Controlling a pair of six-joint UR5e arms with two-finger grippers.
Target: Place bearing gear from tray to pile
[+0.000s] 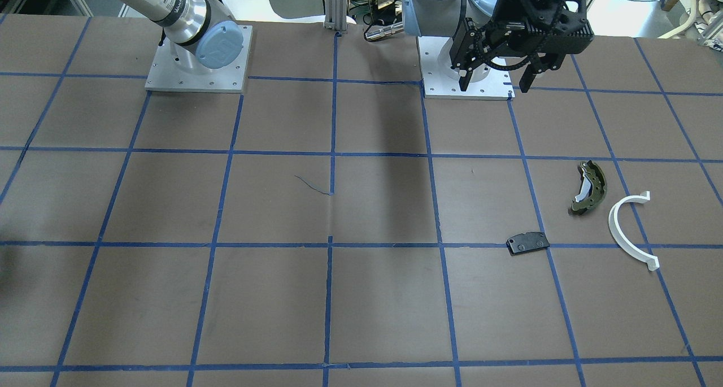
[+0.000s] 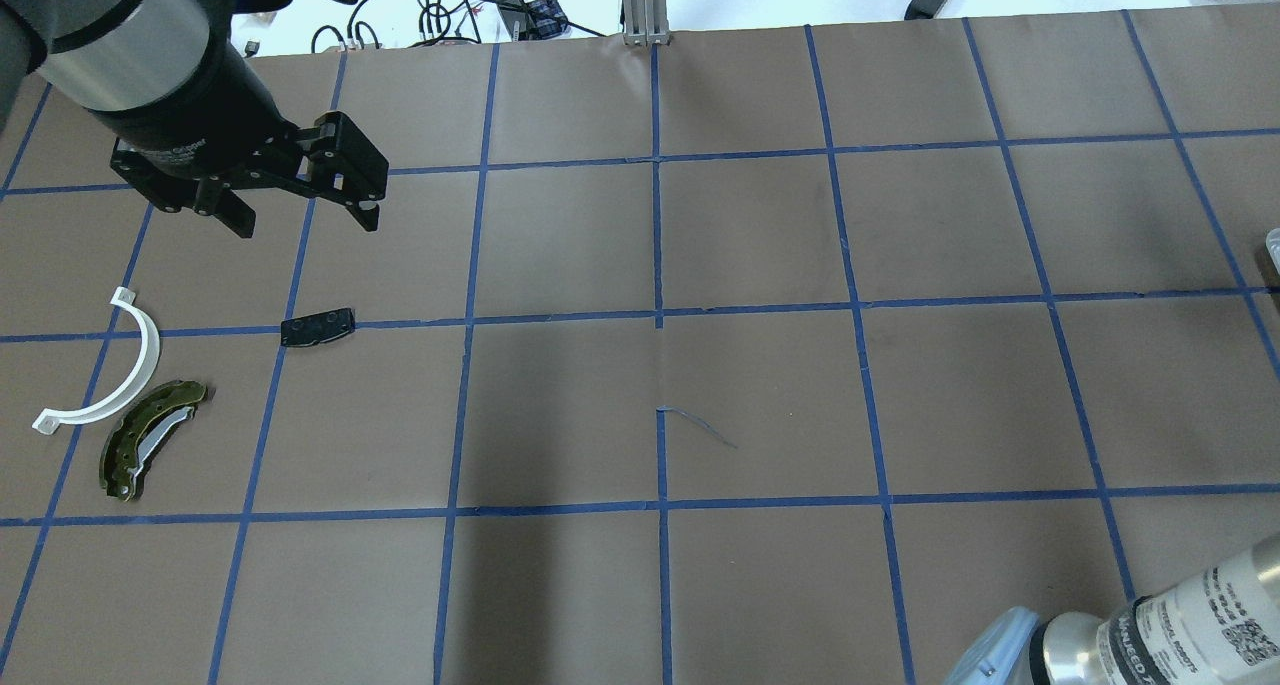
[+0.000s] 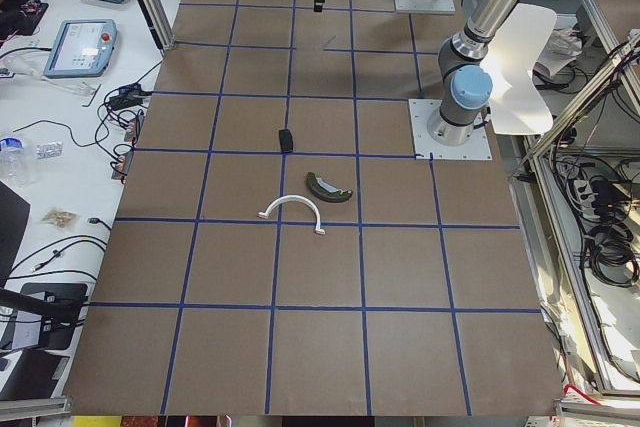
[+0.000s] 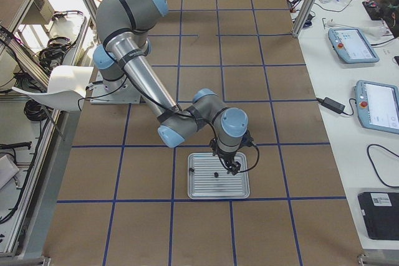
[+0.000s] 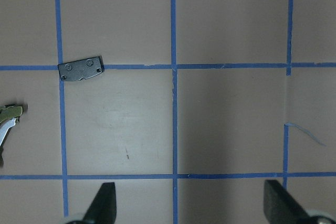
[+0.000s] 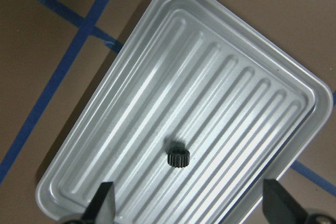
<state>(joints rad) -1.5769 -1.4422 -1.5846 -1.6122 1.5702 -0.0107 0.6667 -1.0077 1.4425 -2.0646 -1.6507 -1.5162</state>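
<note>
Where the front-facing camera looks down on a table [image 1: 361,296] covered in matte brown paper with a blue tape grid, the left gripper [image 1: 495,86] hangs in the air, its black fingers spread wide and empty. Nearer the camera lies the pile [image 1: 593,189]: an olive-green curved brake shoe [image 1: 596,183], a smooth white plastic half-ring [image 1: 613,223] just beside it, and a small flat black pad plate [image 1: 528,243] a little apart, on a tape line. The overhead view shows the same three parts near its left edge, with the wide-open left gripper above the table beyond them. From the left end, the pile sits mid-table, each part lying apart from the others. From the right end, the right gripper [image 4: 231,167] hovers low over a ribbed silver metal tray [image 4: 206,188]. The left wrist camera sees the pad plate and one tip of the brake shoe. The right wrist camera shows the right gripper's fingers set wide above the tray, where the bearing gear [image 6: 178,158], a tiny black toothed cylinder, rests on the ribbed floor near the centre, untouched.
</note>
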